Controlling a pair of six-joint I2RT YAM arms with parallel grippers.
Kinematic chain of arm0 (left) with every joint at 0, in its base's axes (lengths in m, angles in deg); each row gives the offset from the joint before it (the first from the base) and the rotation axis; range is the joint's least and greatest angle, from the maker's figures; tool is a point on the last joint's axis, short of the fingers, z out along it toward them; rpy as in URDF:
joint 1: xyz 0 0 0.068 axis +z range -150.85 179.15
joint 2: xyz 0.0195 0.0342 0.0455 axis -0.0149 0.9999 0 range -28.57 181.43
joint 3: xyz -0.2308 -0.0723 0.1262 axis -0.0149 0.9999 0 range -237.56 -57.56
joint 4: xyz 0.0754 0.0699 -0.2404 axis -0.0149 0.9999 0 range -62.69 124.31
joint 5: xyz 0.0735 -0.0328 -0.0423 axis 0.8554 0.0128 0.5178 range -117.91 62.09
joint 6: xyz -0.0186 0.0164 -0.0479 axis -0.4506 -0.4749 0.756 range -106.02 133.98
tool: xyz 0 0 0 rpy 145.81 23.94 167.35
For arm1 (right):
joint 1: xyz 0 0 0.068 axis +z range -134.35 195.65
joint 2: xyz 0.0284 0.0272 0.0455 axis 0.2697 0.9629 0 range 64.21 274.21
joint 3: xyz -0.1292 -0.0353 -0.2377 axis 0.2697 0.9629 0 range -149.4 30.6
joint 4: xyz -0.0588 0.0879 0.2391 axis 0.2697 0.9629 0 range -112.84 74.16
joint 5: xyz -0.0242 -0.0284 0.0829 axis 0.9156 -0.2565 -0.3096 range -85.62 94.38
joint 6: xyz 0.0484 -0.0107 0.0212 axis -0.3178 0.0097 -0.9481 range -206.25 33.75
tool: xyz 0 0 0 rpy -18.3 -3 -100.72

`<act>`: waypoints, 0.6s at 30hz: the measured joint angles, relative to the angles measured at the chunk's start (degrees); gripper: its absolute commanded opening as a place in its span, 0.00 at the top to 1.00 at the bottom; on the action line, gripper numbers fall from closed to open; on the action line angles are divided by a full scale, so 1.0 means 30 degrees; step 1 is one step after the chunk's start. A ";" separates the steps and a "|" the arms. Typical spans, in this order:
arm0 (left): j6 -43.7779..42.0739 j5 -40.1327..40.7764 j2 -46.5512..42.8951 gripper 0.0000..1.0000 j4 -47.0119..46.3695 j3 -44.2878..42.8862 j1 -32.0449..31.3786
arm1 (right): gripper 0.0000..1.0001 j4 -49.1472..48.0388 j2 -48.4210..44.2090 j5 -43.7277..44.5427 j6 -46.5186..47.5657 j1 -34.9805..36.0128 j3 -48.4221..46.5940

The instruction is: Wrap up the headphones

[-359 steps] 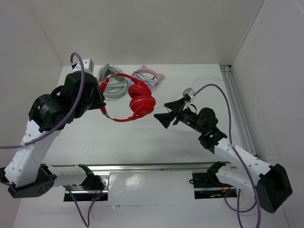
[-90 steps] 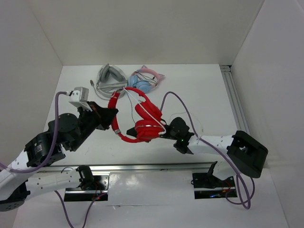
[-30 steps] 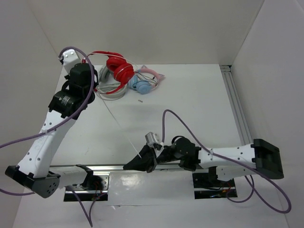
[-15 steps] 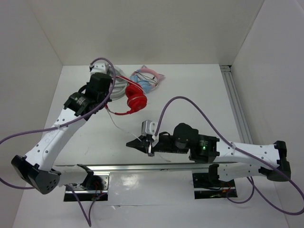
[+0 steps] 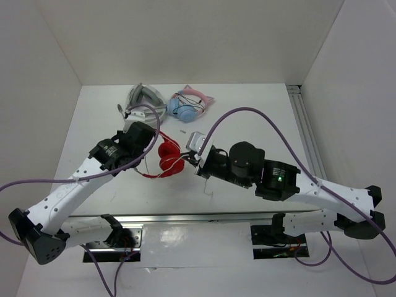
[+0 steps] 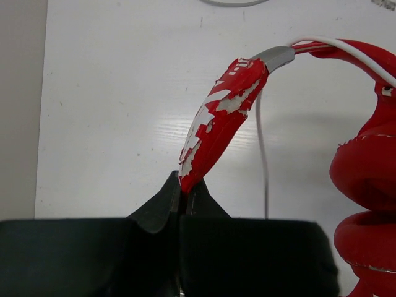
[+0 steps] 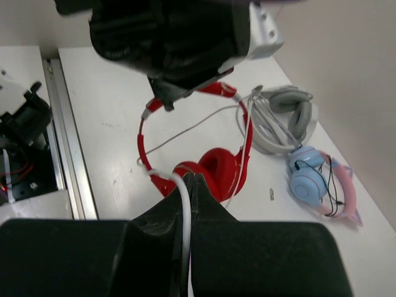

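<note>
The white table [image 5: 260, 124] has three headphones on it. Our left arm [image 5: 74, 185] and right arm [image 5: 309, 185] both reach in to the middle, and they meet at the red headphones [image 5: 168, 159]. The red headphones are in the middle of the table, between the two arms. We cannot tell if the ear pads touch the table or hang just above it.

The grey headphones [image 5: 141, 99] and the cat-ear headphones [image 5: 189, 106] lie at the far side, well apart from the red ones.

The left jaws are closed tight on the middle of the red headband [image 6: 219, 120], where the paint is peeling. The right jaws are pinched shut on the thin white cable [image 7: 184, 210], just beside the ear pads.

We think we are in the middle of winding the cable around the headphones. To do it well, the left jaws should hold the headband firm so it does not spin or slip. The right jaws should pull the cable snug, but not tug hard, or the headband could pop out. We should lay each loop right next to the last one. We should also stay away from the wires of the other headphones, so nothing gets tangled.
</note>
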 measured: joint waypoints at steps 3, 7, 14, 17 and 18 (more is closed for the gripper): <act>0.0488 0.0474 0.0175 1.00 0.0590 0.0109 -0.0080 | 1.00 0.0262 0.0073 -0.0262 0.0146 -0.0044 -0.1093; 0.1239 0.0794 0.0933 1.00 0.0634 -0.0073 -0.0379 | 1.00 0.0423 0.0401 -0.0525 0.0277 -0.0044 -0.1763; 0.0627 0.0029 0.0605 1.00 0.0342 0.0102 -0.1923 | 1.00 0.0197 0.0750 0.0561 0.0998 -0.0044 -0.1880; 0.0036 -0.0743 -0.0729 1.00 0.0226 0.0204 -0.3198 | 1.00 0.0168 0.0765 0.1749 0.1683 -0.0044 -0.1880; -0.0160 -0.1042 -0.1188 1.00 0.0277 0.0204 -0.3563 | 1.00 0.0168 0.0794 0.2186 0.1953 -0.0044 -0.1880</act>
